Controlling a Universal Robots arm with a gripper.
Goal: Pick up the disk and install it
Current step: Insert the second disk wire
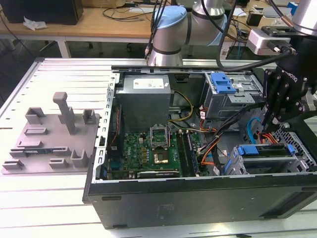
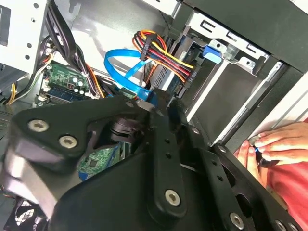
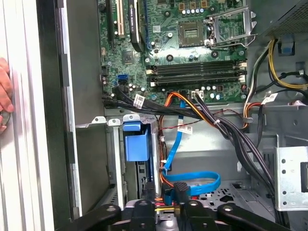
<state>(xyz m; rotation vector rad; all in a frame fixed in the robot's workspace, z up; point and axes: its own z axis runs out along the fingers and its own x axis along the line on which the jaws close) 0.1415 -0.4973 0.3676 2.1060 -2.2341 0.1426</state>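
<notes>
Hanging over the far corner of the open computer case [image 1: 198, 198] at the exterior view's right, the gripper [image 1: 277, 106] sits low among the cables, just above the drive cage [image 1: 267, 158]; its jaws are partly open. The disk [image 1: 265, 150] appears to lie already in that cage, a flat slab edged in blue, with its blue bracket [image 3: 136, 142] standing at the cage mouth in the first wrist view. Red, orange and black power wires [image 2: 161, 48] and a blue data cable [image 2: 125, 67] run to its end, which suggests the drive is seated far enough to be connected. The case lies on its side on the slatted worktop [image 1: 59, 198], likely so the arm can reach straight down into it. Inside are the green motherboard [image 1: 148, 148], the grey power supply [image 1: 144, 96] and an upper bay with a blue latch [image 1: 222, 83]. A person's hand [image 2: 281, 144] rests outside the case wall. A grey fixture plate [image 1: 49, 139] lies on the worktop well apart.
</notes>
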